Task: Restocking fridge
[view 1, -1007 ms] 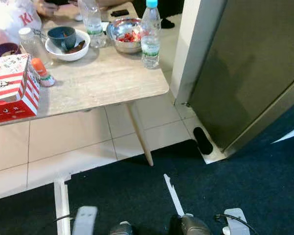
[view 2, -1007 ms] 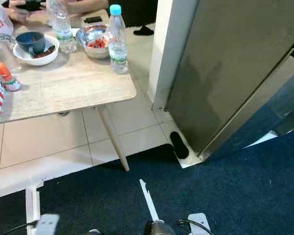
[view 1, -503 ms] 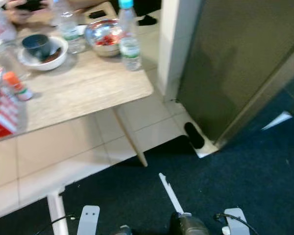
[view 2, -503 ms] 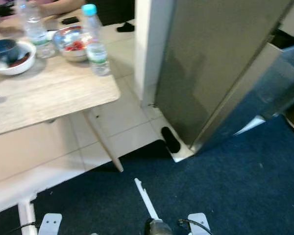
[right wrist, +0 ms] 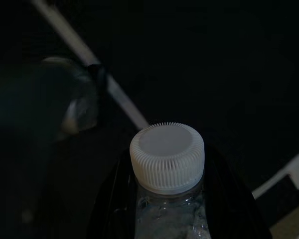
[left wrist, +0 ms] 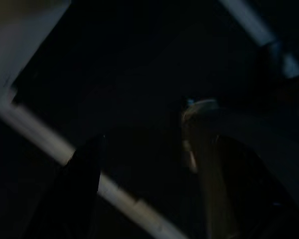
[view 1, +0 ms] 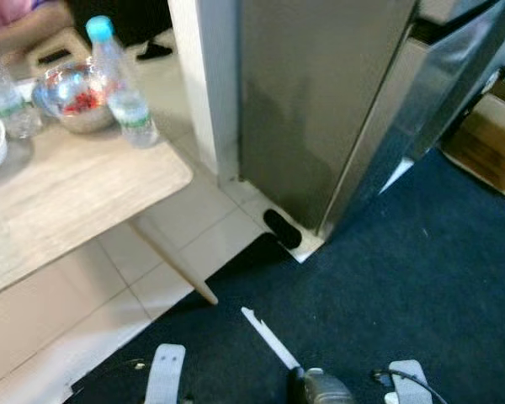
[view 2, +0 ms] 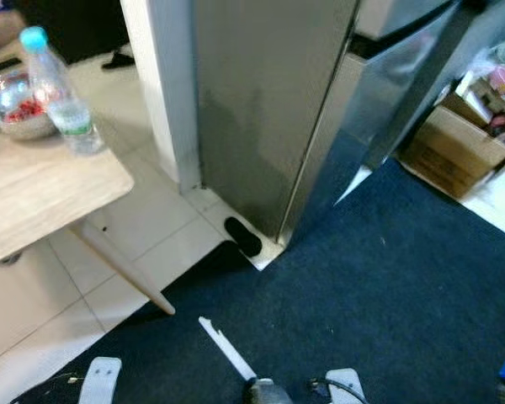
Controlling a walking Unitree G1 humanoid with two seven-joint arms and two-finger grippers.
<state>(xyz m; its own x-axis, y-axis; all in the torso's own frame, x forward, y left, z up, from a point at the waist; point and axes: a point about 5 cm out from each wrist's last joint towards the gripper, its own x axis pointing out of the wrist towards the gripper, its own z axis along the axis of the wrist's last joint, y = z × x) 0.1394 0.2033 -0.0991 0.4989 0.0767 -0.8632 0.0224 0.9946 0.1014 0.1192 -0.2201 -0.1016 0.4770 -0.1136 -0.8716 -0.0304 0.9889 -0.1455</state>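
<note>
Right gripper (right wrist: 172, 219): fingers (right wrist: 109, 204) pinching a clear water bottle (right wrist: 169, 209) by the neck, one black finger on each side just below the white ribbed cap (right wrist: 167, 155). The cap sticks out past the fingertips. Dark carpet beyond it, with a pale strip of tape (right wrist: 89, 74) running across.

Left gripper (left wrist: 154, 199): view very dark. Two black fingers (left wrist: 84, 189) spread apart with nothing between them. Beyond them, dark floor and a pale strip (left wrist: 65, 154).

Head view: grey fridge (view 1: 320, 101) straight ahead, tall flat side panel facing the camera, a shiny door edge (view 2: 404, 93) at its far right. A black shoe or slipper (view 1: 282, 228) lies on the tile (view 1: 177, 244) at the fridge's base corner. A white wall post (view 1: 206, 76) stands just left of the fridge.

Wooden worktop (view 1: 76, 194) on the robot's left carries a second bottle with a blue cap (view 1: 122, 84), upright near the worktop's corner. Beside it, a metal bowl (view 1: 76, 97) with red contents and another clear bottle (view 1: 4, 97) at the frame edge. A person's arm (view 1: 25, 21) rests at the far side of the worktop.

Dark blue carpet (view 1: 404, 286) underfoot, a white tape strip (view 1: 269, 337) on it. Cardboard boxes (view 2: 454, 143) stand to the right of the fridge.
</note>
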